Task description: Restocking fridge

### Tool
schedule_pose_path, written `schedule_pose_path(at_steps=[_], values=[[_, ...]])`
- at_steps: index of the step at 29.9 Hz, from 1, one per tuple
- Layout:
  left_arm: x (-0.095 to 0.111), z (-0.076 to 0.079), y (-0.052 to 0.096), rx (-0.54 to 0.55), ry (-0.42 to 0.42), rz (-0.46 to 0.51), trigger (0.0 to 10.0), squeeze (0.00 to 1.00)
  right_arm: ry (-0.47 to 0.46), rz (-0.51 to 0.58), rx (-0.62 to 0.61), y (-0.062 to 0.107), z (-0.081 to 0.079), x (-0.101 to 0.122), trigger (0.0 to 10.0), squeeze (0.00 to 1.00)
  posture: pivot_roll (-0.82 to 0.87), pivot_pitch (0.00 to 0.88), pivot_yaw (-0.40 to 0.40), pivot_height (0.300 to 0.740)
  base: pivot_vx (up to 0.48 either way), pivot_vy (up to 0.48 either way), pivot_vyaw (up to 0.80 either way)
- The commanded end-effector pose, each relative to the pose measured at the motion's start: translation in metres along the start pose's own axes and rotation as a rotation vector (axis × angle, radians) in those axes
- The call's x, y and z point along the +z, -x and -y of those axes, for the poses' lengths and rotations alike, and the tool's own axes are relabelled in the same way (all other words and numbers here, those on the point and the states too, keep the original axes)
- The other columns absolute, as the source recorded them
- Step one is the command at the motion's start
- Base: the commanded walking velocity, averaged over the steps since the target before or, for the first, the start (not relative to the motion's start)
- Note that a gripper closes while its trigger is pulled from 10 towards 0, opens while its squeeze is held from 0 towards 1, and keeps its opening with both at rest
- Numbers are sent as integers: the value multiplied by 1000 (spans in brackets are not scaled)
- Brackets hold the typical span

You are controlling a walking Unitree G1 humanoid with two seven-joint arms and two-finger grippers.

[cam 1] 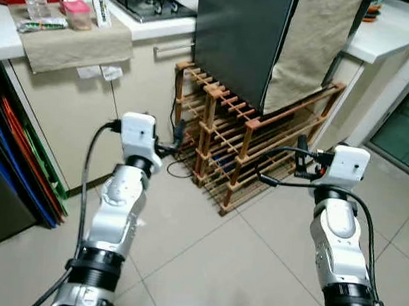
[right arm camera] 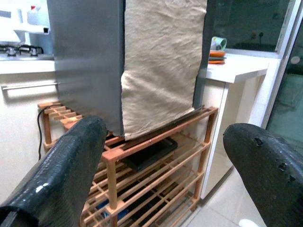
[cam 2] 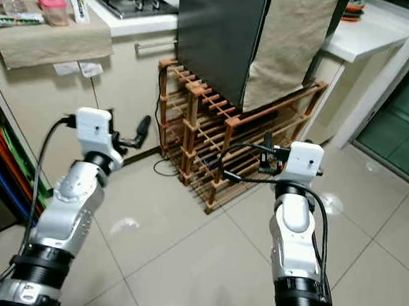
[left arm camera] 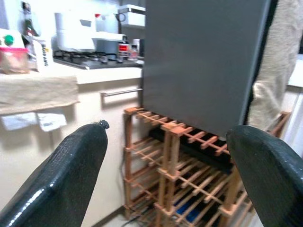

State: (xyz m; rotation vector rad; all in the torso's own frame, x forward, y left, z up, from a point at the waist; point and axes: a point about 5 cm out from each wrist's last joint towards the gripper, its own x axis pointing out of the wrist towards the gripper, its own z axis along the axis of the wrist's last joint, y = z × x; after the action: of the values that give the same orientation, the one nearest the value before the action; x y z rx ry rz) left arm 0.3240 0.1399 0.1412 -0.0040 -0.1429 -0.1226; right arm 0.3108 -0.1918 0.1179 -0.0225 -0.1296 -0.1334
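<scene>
You are at the approach step: both arms are raised in front of the robot, and nothing is in hand yet. The left claw (cam 1: 177,138) is spread wide and empty, its fingers (left arm camera: 57,184) framing the fridge (left arm camera: 203,61) in the left wrist view. The right claw (cam 2: 250,160) is just as wide and just as empty.

The fridge, a dark grey cabinet, stands on a wooden slatted rack (cam 1: 240,149) against the cream counter (cam 1: 405,34), straight ahead of both claws but still apart from them. A beige cloth (right arm camera: 163,61) hangs down its front on the right side. No handle can be made out from here.

The stock looks to be on the counter to the left, on a tan cloth (cam 1: 72,40): a white carton (cam 1: 101,9), a pink-lidded tub (cam 1: 77,14) and a clear glass (cam 1: 36,4), beside the gas hob (cam 1: 149,1).

Your next move, as I judge it, is to close in on the fridge and find the door edge; the hanging cloth may hide it, so bring one claw to that seam first. After that, turn left for the goods.
</scene>
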Motion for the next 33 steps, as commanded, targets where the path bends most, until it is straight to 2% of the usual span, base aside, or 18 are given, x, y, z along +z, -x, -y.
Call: schedule_pose_path(at_steps=[1, 4, 11, 27, 33], values=[[9, 10, -6, -44, -6, 22, 10000, 0, -3, -12, 0, -2, 1, 0, 10000, 0, -24, 19, -19, 740, 0, 0, 0], [8, 16, -6, -83, 19, 16, 10000, 0, 0, -11, 8, -2, 0, 0, 10000, 0, -25, 19, -19, 740, 178, 0, 0], [5, 16, -6, -60, 5, 2, 10000, 0, 32, -14, 13, -2, -2, 0, 10000, 0, -32, 25, -18, 740, 480, 0, 0], [5, 25, -5, -121, 21, -2, 10000, 0, 30, -42, 6, -4, -4, -5, 10000, 0, -29, 22, -15, 740, 480, 0, 0], [7, 33, -3, -169, 43, 12, 10000, 0, 24, -49, 29, -4, -10, -7, 10000, 0, -22, 23, -16, 740, 480, 0, 0]])
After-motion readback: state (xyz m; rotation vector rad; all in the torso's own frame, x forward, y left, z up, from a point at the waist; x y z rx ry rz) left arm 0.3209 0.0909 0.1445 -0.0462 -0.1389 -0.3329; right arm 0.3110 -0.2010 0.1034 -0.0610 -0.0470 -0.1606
